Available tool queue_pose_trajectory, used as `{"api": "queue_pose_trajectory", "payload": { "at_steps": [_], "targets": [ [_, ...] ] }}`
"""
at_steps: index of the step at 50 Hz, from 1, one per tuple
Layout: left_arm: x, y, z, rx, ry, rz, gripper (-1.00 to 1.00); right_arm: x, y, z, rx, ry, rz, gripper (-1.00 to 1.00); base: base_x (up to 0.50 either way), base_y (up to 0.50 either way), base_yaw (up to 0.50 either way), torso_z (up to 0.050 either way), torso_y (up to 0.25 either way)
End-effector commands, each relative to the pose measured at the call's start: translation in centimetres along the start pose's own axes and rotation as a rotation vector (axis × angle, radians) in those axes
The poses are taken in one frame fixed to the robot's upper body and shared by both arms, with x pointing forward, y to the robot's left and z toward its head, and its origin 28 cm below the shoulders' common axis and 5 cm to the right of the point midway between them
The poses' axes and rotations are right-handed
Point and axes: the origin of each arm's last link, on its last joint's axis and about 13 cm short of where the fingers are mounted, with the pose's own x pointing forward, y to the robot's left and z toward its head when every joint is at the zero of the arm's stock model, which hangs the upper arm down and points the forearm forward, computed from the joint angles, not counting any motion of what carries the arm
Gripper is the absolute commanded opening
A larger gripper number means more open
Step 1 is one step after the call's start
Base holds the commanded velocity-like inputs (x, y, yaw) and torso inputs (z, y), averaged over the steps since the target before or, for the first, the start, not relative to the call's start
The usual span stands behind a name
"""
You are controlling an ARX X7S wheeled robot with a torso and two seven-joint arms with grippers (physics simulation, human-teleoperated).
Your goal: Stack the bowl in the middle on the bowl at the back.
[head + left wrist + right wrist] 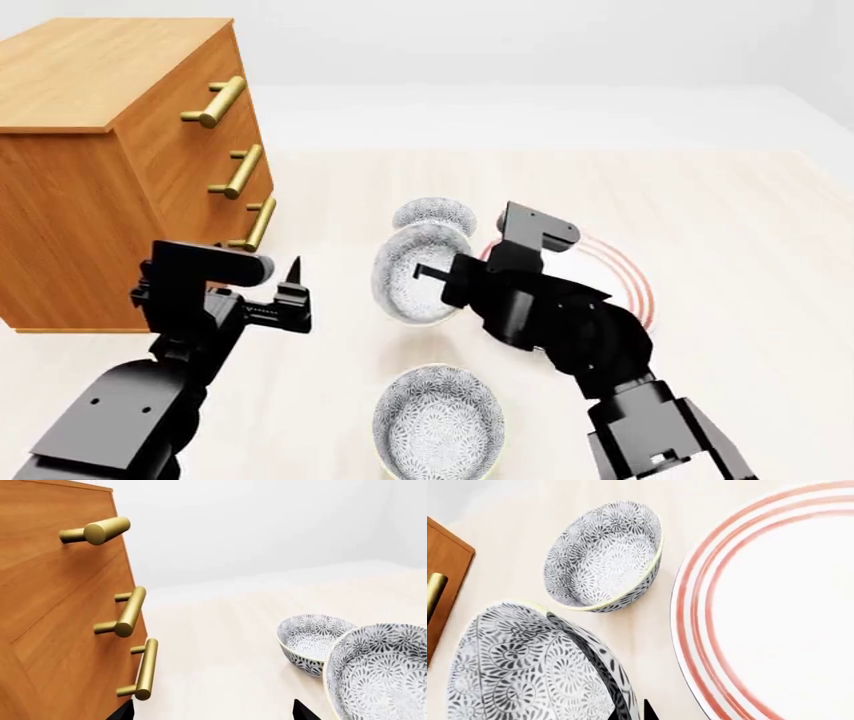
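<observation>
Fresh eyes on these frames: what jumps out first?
The bowl in the middle, tipped steeply on its side in the right gripper, just in front of the bowl at the back. A third patterned bowl sits nearest the robot. A wooden drawer chest with brass handles stands at left, a red-ringed plate shows behind the right arm, and the left gripper hangs free by the chest.
</observation>
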Motion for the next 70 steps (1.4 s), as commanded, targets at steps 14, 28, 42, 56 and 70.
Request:
{"api": "queue_pose_trajectory", "payload": {
  "at_steps": [14, 28, 42, 56, 70],
  "targets": [
    [-0.2, -0.5, 0.7, 0.005, -0.024, -0.019, 1.0, -9.1, -0.1, 5.0, 0.085, -0.112, 0.104, -1.0, 0.0, 0.0, 0.0, 0.0, 0.0],
    [-0.6, -1.3, 1.3, 0.014, -0.05, -0.058, 1.0, -16.2, -1.7, 3.5, 0.082, -0.053, 0.146, -1.0, 0.0, 0.0, 0.0, 0.0, 0.0],
    [-0.8, -1.7, 1.9, 0.019, -0.073, -0.08, 1.0, -20.4, -3.0, 1.4, 0.08, 0.028, 0.13, -1.0, 0.0, 0.0, 0.0, 0.0, 0.0],
    [-1.1, -1.4, 2.3, 0.019, -0.092, -0.071, 1.0, -20.8, -3.1, -0.8, 0.076, 0.133, 0.167, -1.0, 0.0, 0.0, 0.0, 0.0, 0.0],
    [-1.3, -1.2, 2.3, 0.017, -0.097, -0.058, 1.0, -20.1, -3.3, -1.7, 0.079, 0.187, 0.175, -1.0, 0.0, 0.0, 0.0, 0.0, 0.0]
  ]
}}
